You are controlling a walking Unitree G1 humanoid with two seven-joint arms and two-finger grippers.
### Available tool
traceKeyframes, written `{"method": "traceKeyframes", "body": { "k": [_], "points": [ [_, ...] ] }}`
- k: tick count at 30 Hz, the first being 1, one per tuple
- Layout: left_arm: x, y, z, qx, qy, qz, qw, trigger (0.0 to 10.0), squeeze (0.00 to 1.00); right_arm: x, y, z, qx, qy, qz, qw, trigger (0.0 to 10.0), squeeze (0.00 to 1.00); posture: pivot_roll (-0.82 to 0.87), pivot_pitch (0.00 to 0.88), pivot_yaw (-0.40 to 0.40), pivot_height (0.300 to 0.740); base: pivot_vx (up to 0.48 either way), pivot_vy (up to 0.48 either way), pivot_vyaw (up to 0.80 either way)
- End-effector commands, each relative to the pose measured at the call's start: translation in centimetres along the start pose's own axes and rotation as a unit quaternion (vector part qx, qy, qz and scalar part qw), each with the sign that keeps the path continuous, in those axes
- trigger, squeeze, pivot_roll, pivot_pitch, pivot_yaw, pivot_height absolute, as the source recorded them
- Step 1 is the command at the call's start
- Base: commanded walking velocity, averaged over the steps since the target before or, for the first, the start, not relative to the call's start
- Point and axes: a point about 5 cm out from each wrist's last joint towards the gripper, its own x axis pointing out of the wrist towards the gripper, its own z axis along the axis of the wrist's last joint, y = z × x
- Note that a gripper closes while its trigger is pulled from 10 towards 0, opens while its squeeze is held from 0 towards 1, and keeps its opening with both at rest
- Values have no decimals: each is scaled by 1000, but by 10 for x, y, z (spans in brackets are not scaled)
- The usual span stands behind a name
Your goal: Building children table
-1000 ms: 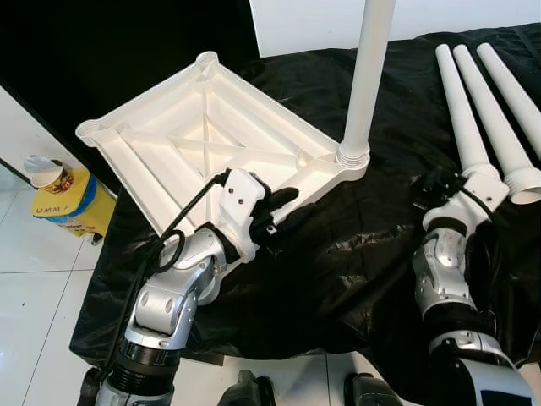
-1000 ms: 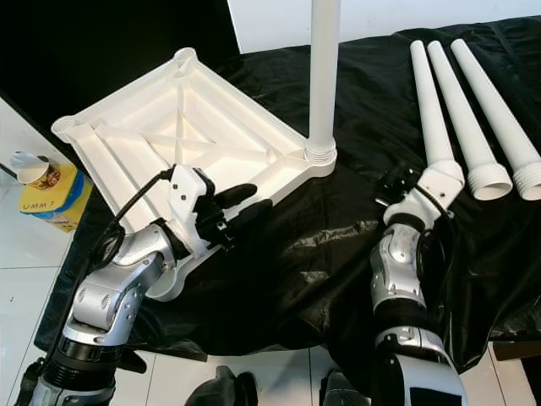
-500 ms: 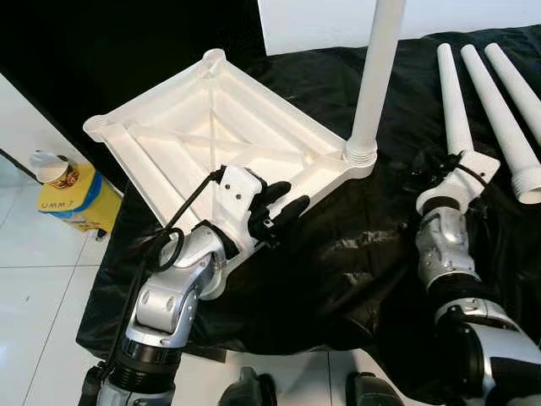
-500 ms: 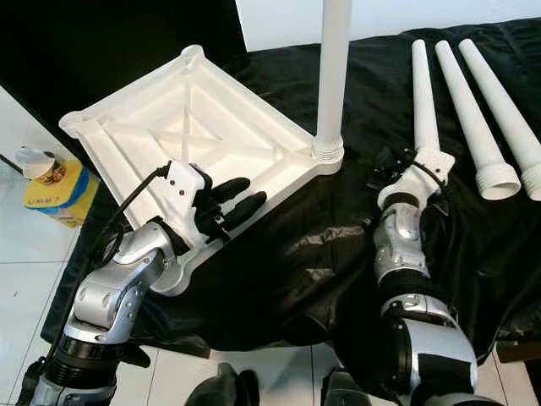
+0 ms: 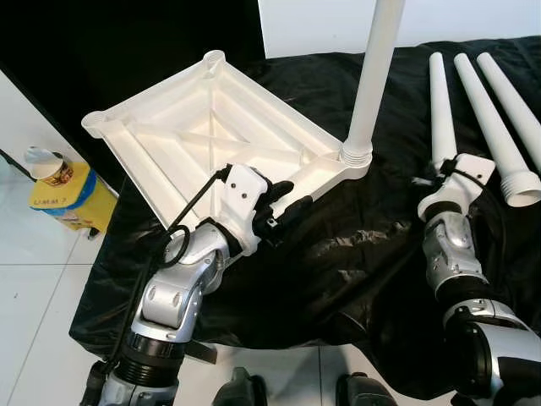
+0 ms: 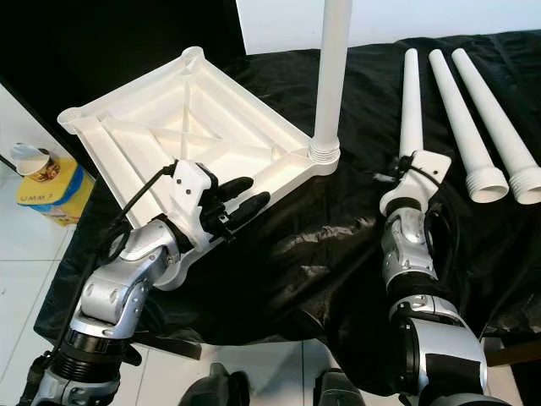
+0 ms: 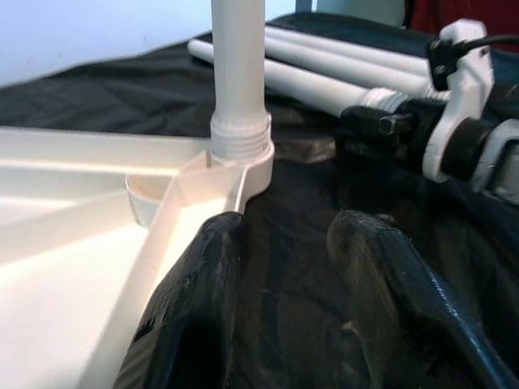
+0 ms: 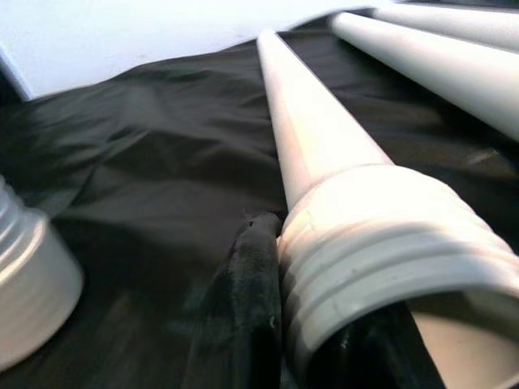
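Right hand (image 6: 397, 173) now around leg (image 6: 411, 101)

Open black cloth (image 5: 355, 245) lies between the two arms, clear for passage. At 11 o'clock the upturned tabletop (image 5: 211, 139) blocks, its upright leg (image 5: 369, 85) at 12. Loose legs (image 5: 499, 118) crowd 2 o'clock.
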Motion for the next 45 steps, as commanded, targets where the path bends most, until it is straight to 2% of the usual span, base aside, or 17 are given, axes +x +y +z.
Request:
{"method": "traceKeyframes", "body": {
  "k": [1, 6, 16, 17, 18, 21, 22, 23, 26, 32, 34, 35, 36, 37, 39, 43, 45],
  "points": [
    [0, 6, -6, 4, 13, 60, 998, 10000, 0, -5, 0, -6, -9, 2, 10, 1000, 0, 0, 45, 83, 33, 740, 0, 0, 0],
    [3, 7, -13, -6, 20, 90, 996, 10000, 0, -9, 6, -5, -17, -12, 32, 999, 0, 0, 36, 47, 8, 740, 0, 0, 0],
    [4, 9, -15, -5, 18, 100, 995, 10000, 0, -12, 11, -6, -19, -17, 46, 999, 0, 0, 32, 30, 1, 740, 0, 0, 0],
    [5, 12, -16, -5, 16, 106, 994, 10000, 0, -10, 18, 1, -15, -34, 58, 998, 10000, 0, 18, 0, -3, 740, 0, 0, 0],
    [6, 15, -16, -6, 15, 112, 994, 10000, 0, -9, 25, 11, -13, -58, 72, 996, 10000, 0, 12, 0, -3, 740, 0, 0, 0],
    [6, 17, -16, -6, 14, 116, 993, 10000, 0, -8, 30, 18, -12, -76, 81, 994, 10000, 0, 12, 0, -3, 740, 0, 0, 0],
    [7, 21, -15, -6, 11, 124, 992, 10000, 0, -7, 37, 32, -10, -106, 95, 990, 10000, 0, 3, 0, 0, 740, 0, 0, 0],
    [7, 21, -15, -6, 11, 124, 992, 10000, 0, -7, 37, 32, -10, -106, 95, 990, 10000, 0, 3, 0, 0, 740, 0, 0, 0],
    [8, 29, -13, -6, 4, 142, 990, 10000, 0, -10, 55, 72, -3, -195, 135, 971, 10000, 0, -6, 0, 11, 740, 0, 0, 0],
    [8, 33, -12, -5, 1, 147, 989, 10000, 0, -13, 61, 89, -1, -234, 149, 961, 10000, 0, -11, 0, 19, 740, 0, 0, 0],
    [9, 40, -9, -3, -6, 158, 987, 10000, 0, -20, 70, 127, 6, -312, 161, 936, 10000, 0, -20, 0, 33, 740, 0, 0, 0],
    [9, 40, -9, -3, -6, 158, 987, 10000, 0, -20, 70, 127, 6, -312, 161, 936, 10000, 0, -20, 0, 33, 740, 0, 0, 0],
    [9, 43, -7, -4, -10, 162, 987, 10000, 0, -24, 73, 142, 10, -340, 167, 925, 10000, 0, -21, 0, 33, 740, 0, 0, 0],
    [9, 43, -7, -4, -10, 162, 987, 10000, 0, -24, 73, 142, 10, -340, 167, 925, 10000, 0, -21, 0, 33, 740, 0, 0, 0],
    [9, 49, -3, -11, -19, 170, 985, 10000, 0, -32, 78, 167, 17, -385, 179, 905, 10000, 0, -23, 0, 40, 740, 0, 0, 0],
    [8, 53, -1, -12, -24, 173, 984, 10000, 0, -38, 82, 179, 16, -406, 188, 894, 10000, 0, -23, 0, 45, 740, 0, 0, 0],
    [7, 59, 1, -16, -33, 178, 983, 10000, 0, -44, 87, 187, -2, -425, 205, 882, 10000, 0, -18, 0, 48, 740, 0, 0, 0]
  ]
}}
